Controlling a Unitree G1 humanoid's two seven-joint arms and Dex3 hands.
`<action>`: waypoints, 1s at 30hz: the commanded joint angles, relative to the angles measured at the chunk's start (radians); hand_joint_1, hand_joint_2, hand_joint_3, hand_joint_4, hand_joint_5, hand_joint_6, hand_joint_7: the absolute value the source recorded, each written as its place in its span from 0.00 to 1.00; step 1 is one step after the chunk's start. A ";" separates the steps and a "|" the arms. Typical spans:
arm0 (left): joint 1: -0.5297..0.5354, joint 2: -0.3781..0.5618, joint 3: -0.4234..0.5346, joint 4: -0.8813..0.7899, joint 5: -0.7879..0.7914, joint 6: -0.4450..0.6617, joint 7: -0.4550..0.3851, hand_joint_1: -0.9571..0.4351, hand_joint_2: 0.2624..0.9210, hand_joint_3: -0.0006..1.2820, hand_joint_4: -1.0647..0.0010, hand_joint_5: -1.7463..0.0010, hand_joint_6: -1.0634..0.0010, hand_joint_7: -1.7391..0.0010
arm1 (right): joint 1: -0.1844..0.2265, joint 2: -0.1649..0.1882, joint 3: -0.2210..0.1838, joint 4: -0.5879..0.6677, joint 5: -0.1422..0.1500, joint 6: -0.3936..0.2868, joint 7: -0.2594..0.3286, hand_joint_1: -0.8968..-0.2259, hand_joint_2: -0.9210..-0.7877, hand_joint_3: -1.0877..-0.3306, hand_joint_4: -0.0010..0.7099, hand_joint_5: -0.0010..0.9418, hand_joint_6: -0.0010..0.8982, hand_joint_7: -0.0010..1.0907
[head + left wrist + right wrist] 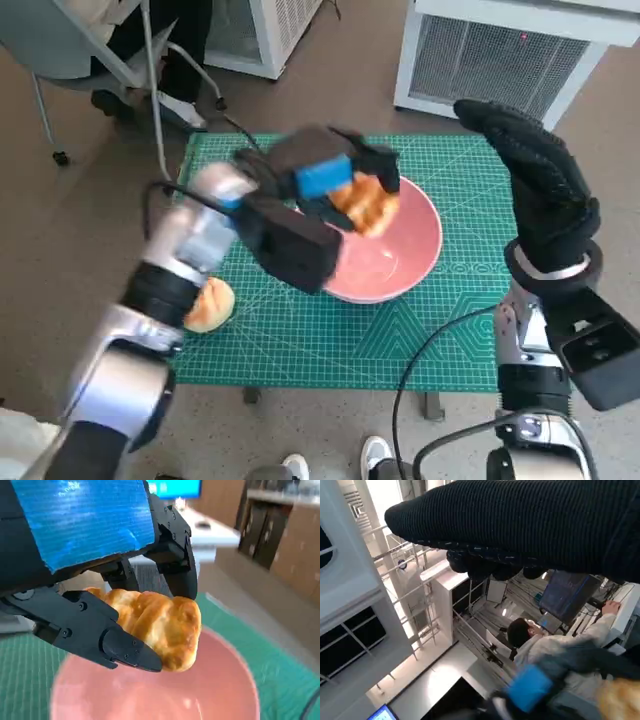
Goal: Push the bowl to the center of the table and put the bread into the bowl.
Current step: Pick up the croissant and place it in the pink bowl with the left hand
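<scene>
Holding the bread point(366, 205) over the bowl point(412, 262), the left hand point(325, 180) has its fingers point(125, 650) clamped on the golden piece from both sides, so it hangs clear of the pink surface rather than resting in it; the left wrist view shows the bowl's floor below with a gap between. That height looks deliberate: it lets the piece drop inside the rim instead of catching on it. The bowl sits on the green mat point(300, 340), a little toward 3 o'clock of the mat's middle, so the pushing part of the task looks done or nearly so, and the bread hovers above the bowl's 10 o'clock edge, which suggests a short carry inward before letting go. A second bun point(208, 304) lies on the mat at about 8 o'clock from the bowl, well apart from it and partly hidden by the left forearm. The right hand point(535, 175) is raised at 3 o'clock of the bowl, fingers extended and holding nothing, seemingly kept back to leave the left arm room. A person point(555, 645) shows in the right wrist view.
</scene>
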 commanded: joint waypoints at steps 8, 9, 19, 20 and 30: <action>-0.009 -0.032 -0.026 0.116 0.010 0.010 -0.053 0.66 0.96 0.14 0.73 0.62 0.70 0.52 | 0.041 -0.016 -0.006 -0.024 -0.016 0.021 -0.016 0.50 0.00 0.48 0.42 0.00 0.31 0.18; -0.007 -0.031 -0.025 0.117 0.003 0.021 -0.079 0.64 0.95 0.10 0.78 0.75 0.72 0.66 | 0.042 -0.017 -0.007 -0.025 -0.019 0.021 -0.018 0.50 0.00 0.48 0.42 0.00 0.31 0.18; 0.014 0.023 -0.005 0.035 -0.022 0.050 -0.208 0.43 0.92 0.01 0.99 0.99 0.82 0.96 | 0.046 -0.015 -0.004 -0.038 -0.041 0.028 -0.041 0.49 0.00 0.48 0.42 0.00 0.31 0.19; 0.017 0.032 0.000 0.025 -0.028 0.045 -0.214 0.40 0.92 0.01 0.99 1.00 0.83 0.96 | 0.045 -0.015 -0.003 -0.038 -0.043 0.028 -0.043 0.49 0.00 0.48 0.42 0.00 0.30 0.19; 0.123 0.167 0.146 -0.174 -0.194 -0.046 -0.250 0.35 0.94 0.01 0.98 1.00 0.83 0.97 | 0.045 -0.002 0.006 -0.041 -0.034 0.036 -0.042 0.48 0.00 0.48 0.42 0.00 0.30 0.20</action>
